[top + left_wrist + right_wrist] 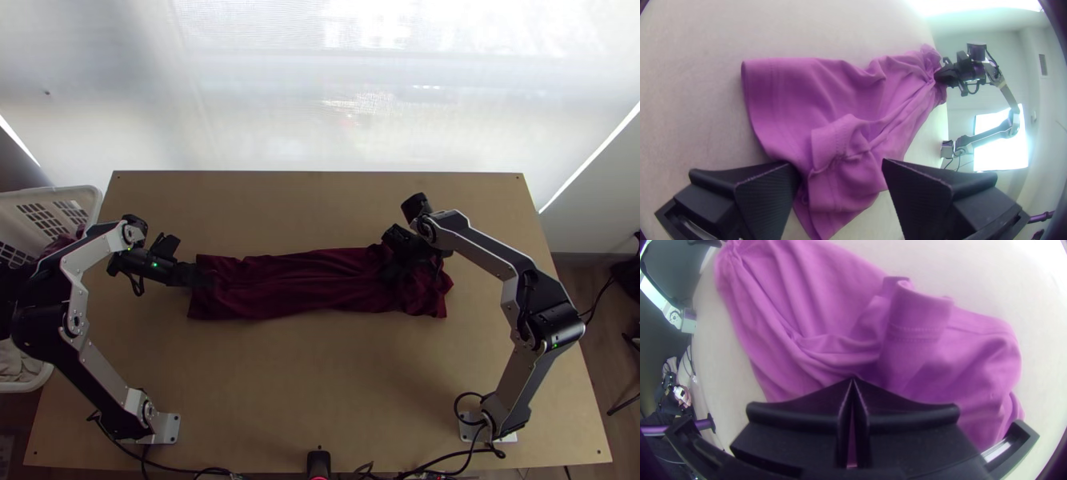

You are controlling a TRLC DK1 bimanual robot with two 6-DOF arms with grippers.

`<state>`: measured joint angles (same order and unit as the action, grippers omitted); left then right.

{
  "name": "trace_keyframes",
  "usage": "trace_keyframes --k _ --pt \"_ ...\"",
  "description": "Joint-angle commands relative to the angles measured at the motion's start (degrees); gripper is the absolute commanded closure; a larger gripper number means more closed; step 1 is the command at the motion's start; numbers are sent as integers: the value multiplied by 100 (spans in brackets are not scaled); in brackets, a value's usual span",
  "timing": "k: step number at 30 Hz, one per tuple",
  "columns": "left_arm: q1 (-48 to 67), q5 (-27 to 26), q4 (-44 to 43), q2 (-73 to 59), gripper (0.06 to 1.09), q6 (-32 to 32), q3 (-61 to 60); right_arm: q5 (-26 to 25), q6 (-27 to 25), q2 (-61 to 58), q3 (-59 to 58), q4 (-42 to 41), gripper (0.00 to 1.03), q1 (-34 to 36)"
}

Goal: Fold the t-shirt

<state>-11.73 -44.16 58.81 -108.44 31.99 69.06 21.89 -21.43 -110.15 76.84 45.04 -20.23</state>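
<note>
Pale cloth and maroon cloth in basket

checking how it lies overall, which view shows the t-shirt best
The top view: the t-shirt lies in a long strip, both ends in sight. The left wrist view shows one end close, the rest receding; the right wrist view shows the other end, partly behind fingers.

There is one t-shirt, one bench and one basket. One left arm and one right arm make two arms; one left claw and one right claw make two claws.
</note>
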Motion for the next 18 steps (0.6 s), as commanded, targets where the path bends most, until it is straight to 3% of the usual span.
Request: trace_keyframes --k 1,5,8,10,13,18 --pt "39 -13 -264 -116 38 -140 11 26 7 11 7 5 100 1" --pt "109 -22 -361 -124 54 -219 -15 26 -1 20 24 5 100 19" --pt "118 -93 -554 -116 86 -325 -33 26 -1 37 33 23 100 45" --pt "118 -93 -730 -116 100 -492 -24 26 -1 46 33 32 100 80" --pt "188 -84 -739 -116 105 -492 -50 35 -10 72 15 32 100 142" --pt "259 -84 -836 43 105 -492 -164 61 -37 116 -46 49 100 212"
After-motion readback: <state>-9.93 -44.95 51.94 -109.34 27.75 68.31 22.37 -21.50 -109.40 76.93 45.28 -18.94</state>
